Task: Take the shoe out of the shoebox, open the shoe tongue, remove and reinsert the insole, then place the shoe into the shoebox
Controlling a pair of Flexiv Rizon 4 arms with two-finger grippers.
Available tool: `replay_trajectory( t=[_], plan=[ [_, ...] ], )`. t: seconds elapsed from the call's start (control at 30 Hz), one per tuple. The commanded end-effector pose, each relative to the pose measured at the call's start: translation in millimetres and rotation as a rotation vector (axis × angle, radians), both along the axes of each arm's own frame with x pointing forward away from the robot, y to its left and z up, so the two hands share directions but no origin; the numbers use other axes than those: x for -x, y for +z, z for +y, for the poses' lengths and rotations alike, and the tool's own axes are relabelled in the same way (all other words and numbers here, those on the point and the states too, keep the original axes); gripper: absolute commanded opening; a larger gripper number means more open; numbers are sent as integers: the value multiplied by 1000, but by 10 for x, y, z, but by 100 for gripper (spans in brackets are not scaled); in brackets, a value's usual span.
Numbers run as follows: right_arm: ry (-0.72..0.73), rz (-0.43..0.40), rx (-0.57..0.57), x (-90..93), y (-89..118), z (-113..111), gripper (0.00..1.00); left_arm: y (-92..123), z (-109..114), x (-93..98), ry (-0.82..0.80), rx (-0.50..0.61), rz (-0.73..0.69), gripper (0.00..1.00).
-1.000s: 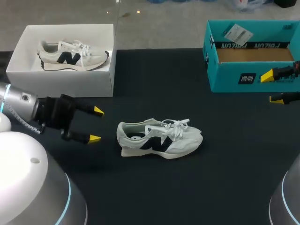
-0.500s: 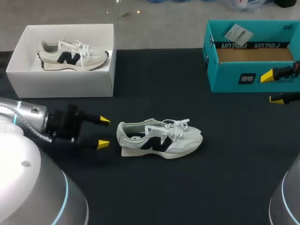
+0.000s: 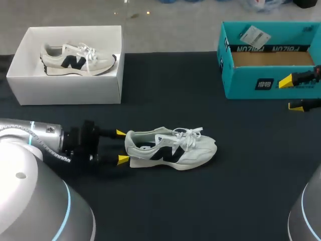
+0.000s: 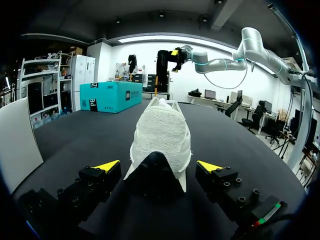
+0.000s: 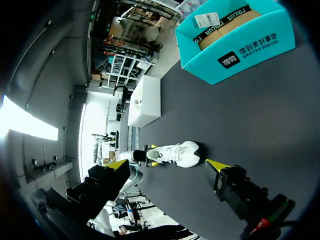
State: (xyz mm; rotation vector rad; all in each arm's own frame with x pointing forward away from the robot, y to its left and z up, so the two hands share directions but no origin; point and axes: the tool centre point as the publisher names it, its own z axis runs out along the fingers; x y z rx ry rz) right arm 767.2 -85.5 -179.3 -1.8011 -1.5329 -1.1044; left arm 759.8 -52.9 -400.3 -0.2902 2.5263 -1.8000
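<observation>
Teal shoebox (image 3: 241, 84): white print on front & inner wall, label (image 3: 254, 36) inside.

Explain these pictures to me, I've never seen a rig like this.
Two robot arms work at a black table. The wide picture looks down from above and behind; each round picture comes from a camera on one arm's wrist. A pale sneaker lies on the table; the left claw straddles its heel with open fingers, not gripping. The right claw hangs open near the teal box. A white shoebox holds a second sneaker. Nothing is held.
</observation>
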Motion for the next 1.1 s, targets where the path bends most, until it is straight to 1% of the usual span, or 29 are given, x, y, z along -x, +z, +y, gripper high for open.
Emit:
replay_trajectory(
  t=[0.03, 0.33, 0.53, 1.1],
  plan=[
    [-1, 1, 2, -2, -3, 6, 100, -106, -81, -11, 5, 6, 3, 100],
    [-1, 1, 2, -2, -3, 6, 100, -212, -208, -56, -18, 3, 3, 100],
    [-1, 1, 2, -2, -3, 6, 100, -280, -247, -106, -11, -4, -4, 100],
    [-1, 1, 2, -2, -3, 6, 100, -317, -374, -149, -58, 3, 6, 100]
  ],
)
